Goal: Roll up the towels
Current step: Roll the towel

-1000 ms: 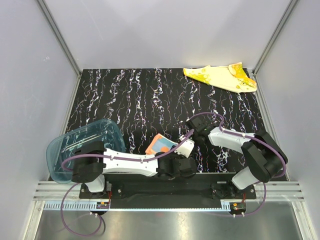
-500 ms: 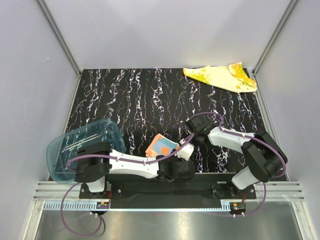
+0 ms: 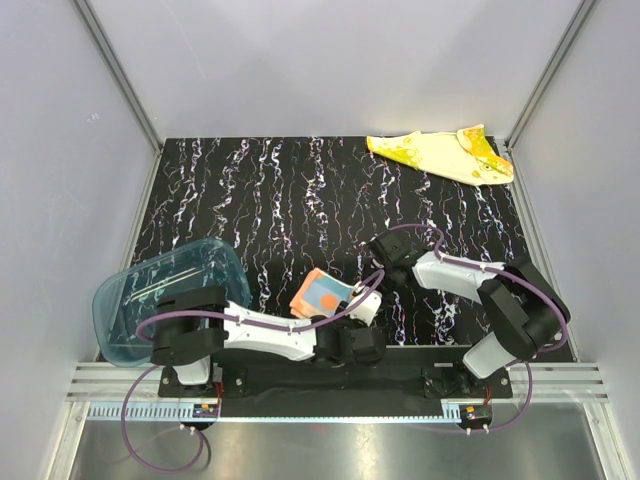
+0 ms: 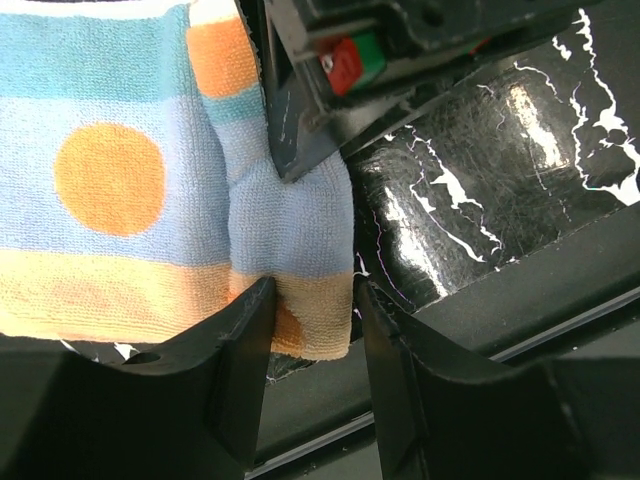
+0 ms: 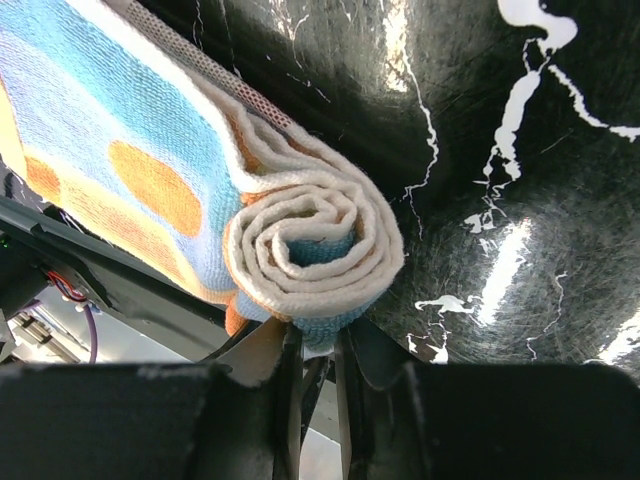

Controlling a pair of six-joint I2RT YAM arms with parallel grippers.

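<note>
Item: orange towel (image 3: 322,291), lying just right of the tray (image 3: 165,290), partly rolled. Step in hand, as judged: winding the roll. The left gripper (image 4: 310,300) is part open around one end of the towel, not yet closed on it. The right gripper (image 5: 318,345) is nipped narrow on the roll's end, with a blue layer caught between its fingers. To do it well: turn the pinched core evenly, hold the flat part taut against it, and align the edges so the spiral neither cones nor slackens. Release only once the loose flap is tucked under. Appearance: terry cloth with pale blue bands, orange-pink stripes and one orange dot; a cream spiral of several turns shows at the end. Second item: yellow towel (image 3: 440,152), unrolled and creased, well apart from the tray, beyond it to the far right.
</note>
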